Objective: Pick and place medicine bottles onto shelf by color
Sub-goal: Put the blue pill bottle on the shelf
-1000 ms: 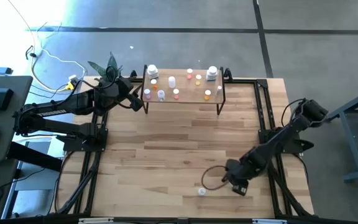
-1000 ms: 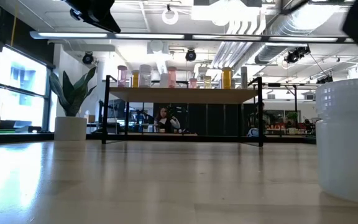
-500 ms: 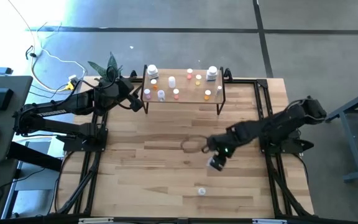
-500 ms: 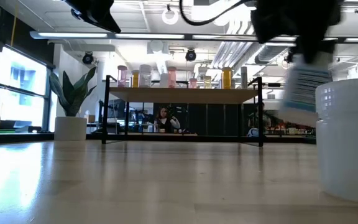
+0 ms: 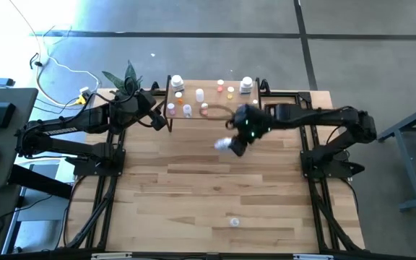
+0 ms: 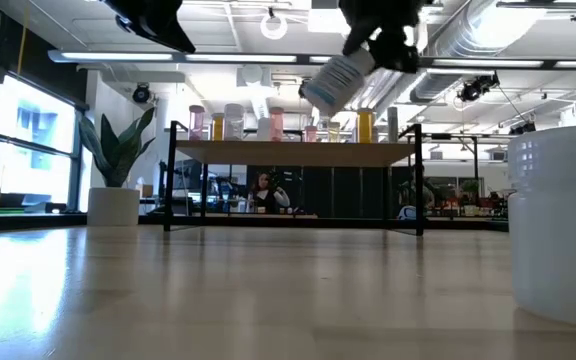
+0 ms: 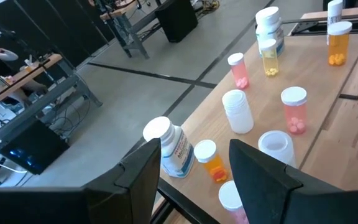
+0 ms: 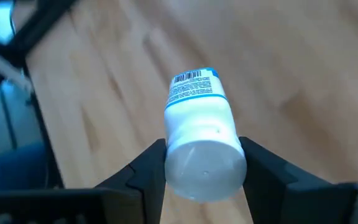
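Observation:
My right gripper (image 5: 235, 139) is shut on a white medicine bottle (image 5: 224, 145) with a blue-edged label. It holds the bottle high above the table, just in front of the shelf (image 5: 226, 113). The bottle also shows in the low view (image 6: 331, 82). The shelf is a light-wood board on black legs at the table's far edge, and several white, orange and pink bottles (image 7: 237, 112) stand on it. My left gripper (image 5: 160, 118) hangs open and empty at the shelf's left end. Another small white bottle (image 5: 234, 222) stands on the table near its front edge. My right gripper pinches the bottle's plain white end (image 8: 204, 163) between its two fingers (image 8: 155, 165), one on each side. The fingers come from the table's right, slanting down. The bottle is lifted clear and tilted, its labelled end (image 6: 318, 93) pointing down toward the left.
A potted plant (image 5: 123, 78) stands at the far left corner beside my left arm. Black frame rails (image 5: 310, 137) run along the table's left and right sides. In the low view the front bottle (image 6: 562, 225) looms large at the right.
My right gripper has lifted the white bottle from the table's near right. It has carried it up toward the far edge and the left, to just before the shelf. The bottle has tipped from hanging below the fingers to slanting. The front bottle has stayed put.

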`<action>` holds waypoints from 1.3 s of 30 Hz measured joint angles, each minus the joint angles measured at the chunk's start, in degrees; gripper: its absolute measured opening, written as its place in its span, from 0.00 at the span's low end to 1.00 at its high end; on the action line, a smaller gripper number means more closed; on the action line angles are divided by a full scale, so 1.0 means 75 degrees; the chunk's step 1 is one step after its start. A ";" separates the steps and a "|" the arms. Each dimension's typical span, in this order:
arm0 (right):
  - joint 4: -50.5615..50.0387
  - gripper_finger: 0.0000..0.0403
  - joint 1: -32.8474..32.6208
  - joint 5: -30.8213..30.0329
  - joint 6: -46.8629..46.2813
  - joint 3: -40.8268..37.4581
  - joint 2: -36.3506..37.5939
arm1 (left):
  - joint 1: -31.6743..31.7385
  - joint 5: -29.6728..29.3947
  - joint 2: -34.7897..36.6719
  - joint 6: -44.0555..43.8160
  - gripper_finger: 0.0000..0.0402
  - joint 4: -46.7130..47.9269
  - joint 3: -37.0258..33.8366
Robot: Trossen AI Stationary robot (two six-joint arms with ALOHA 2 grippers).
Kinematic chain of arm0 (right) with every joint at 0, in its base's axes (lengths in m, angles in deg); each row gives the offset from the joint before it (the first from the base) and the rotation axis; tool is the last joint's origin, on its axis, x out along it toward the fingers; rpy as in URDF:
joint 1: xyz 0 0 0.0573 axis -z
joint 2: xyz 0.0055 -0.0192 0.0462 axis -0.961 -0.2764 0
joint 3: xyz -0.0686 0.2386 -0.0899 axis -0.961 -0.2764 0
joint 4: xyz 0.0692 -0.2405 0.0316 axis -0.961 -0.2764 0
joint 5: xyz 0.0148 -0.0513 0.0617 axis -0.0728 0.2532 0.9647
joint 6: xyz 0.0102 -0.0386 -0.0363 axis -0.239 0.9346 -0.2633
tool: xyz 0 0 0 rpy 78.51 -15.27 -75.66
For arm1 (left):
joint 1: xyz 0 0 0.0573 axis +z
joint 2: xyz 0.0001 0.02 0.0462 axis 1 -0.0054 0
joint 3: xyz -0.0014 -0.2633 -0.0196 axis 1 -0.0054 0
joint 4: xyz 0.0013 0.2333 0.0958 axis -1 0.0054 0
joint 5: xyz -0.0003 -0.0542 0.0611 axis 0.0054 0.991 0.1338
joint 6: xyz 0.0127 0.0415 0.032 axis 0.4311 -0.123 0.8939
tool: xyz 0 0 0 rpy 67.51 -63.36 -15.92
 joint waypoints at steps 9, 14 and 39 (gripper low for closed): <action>-0.0498 0.38 0.1267 -0.0725 0.1185 0.1571 0.0000 | 0.0000 0.0004 0.0000 0.0004 0.45 0.0658 0.0001; -0.0701 0.38 0.1844 -0.0834 0.1428 0.2143 -0.0003 | 0.0000 0.0014 0.0001 -0.0092 0.45 0.1018 0.0001; -0.3485 0.38 0.3258 -0.1495 0.2530 0.6773 -0.2336 | 0.0000 0.0399 0.0003 -0.0508 0.45 0.1113 0.0002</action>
